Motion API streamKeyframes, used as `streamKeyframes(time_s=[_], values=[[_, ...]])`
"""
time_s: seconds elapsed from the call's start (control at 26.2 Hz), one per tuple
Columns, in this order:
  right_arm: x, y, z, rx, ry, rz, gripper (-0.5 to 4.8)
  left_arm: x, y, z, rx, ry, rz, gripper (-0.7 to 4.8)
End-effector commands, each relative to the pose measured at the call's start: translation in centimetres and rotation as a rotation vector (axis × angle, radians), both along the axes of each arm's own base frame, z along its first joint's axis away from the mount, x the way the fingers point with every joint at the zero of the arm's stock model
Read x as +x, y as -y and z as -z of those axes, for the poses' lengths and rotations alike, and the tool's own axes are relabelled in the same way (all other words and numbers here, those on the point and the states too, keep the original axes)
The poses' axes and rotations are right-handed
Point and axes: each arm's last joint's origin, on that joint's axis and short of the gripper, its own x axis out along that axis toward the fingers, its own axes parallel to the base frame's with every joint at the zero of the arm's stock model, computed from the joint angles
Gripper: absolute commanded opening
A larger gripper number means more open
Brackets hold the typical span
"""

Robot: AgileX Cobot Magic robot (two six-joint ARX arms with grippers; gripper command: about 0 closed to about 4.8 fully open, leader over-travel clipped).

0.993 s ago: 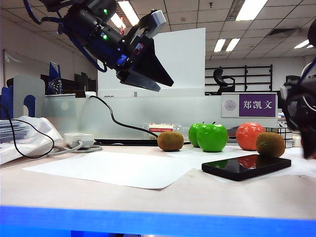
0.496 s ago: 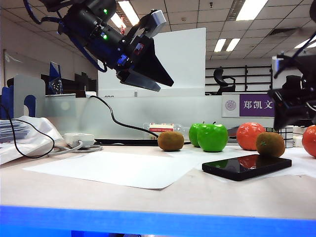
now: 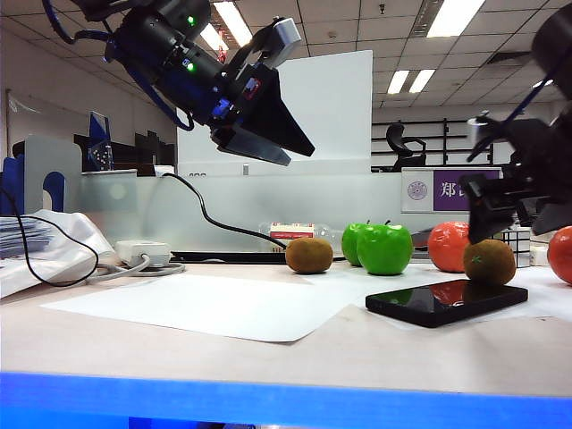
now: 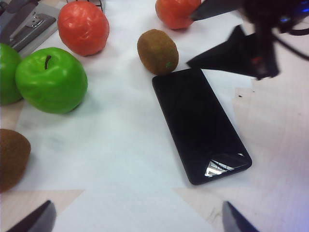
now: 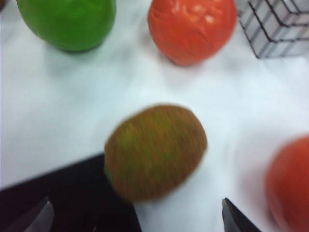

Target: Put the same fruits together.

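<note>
1. Left gripper [image 3: 268, 116] hangs high above the left half of the bench [image 3: 268, 349], jaws spread wide, nothing in them; none of the fruit is near it.
2. Right gripper [image 3: 518, 210] sits low on the right side, just above and slightly behind the right-hand kiwi [image 3: 489, 261]. Jaws wide apart, empty. In its wrist view the kiwi [image 5: 155, 151] lies centred between the two fingertips [image 5: 234, 217], not touched.
3. Second kiwi [image 3: 309, 255] lies well apart to the left, just beside the two green apples [image 3: 384, 248], which stand touching or nearly so.
4. One orange-red fruit [image 3: 450, 246] sits behind the right-hand kiwi; the other [image 3: 561, 255] is at the far right edge, the gripper between them.
5. Black phone [image 3: 444, 301] lies flat in front of the right-hand kiwi, one corner just beside it.
6. Black wire basket stands near the rear orange-red fruit.
</note>
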Motion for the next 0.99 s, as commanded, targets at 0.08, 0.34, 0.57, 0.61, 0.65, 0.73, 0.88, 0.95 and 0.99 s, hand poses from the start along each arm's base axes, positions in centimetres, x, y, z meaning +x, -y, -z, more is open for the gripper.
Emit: streamKeyframes(time_s=[0.08,0.34,0.57,0.61,0.65,0.73,0.88,0.95,0.99], values=[[1.9,-0.3,-0.7,0.005,0.034,-0.014,4.79,0.0,0.0,-0.2,-0.007,0.008,0.002,4.79],[3.0,-0.3,-1.4,0.003,0.071,-0.004,4.79,0.0,0.0,-0.2,-0.007,0.009,0.003,4.79],[3.6,0.6,-0.2,0.006,0.040,0.019,4.79,0.0,0.0,-0.2,-0.007,0.010,0.003,4.79],[3.7,0.6,0.0,0.011,0.031,0.012,4.79,0.0,0.0,-0.2,-0.007,0.010,0.003,4.79],[3.7,0.6,0.2,0.012,0.025,0.010,4.79,0.0,0.0,-0.2,-0.007,0.010,0.003,4.79],[3.9,0.5,0.7,0.020,0.015,0.000,4.79,0.0,0.0,-0.2,-0.008,0.011,0.003,4.79],[4.4,0.5,1.2,0.025,0.003,-0.003,4.79,0.0,0.0,-0.2,-0.009,0.013,0.003,4.79],[4.9,0.4,1.4,0.026,0.001,-0.004,4.79,0.0,0.0,-0.2,-0.009,0.013,0.003,4.79],[5.1,0.4,1.5,0.026,-0.002,-0.004,4.79,0.0,0.0,-0.2,-0.009,0.012,0.003,4.79]])
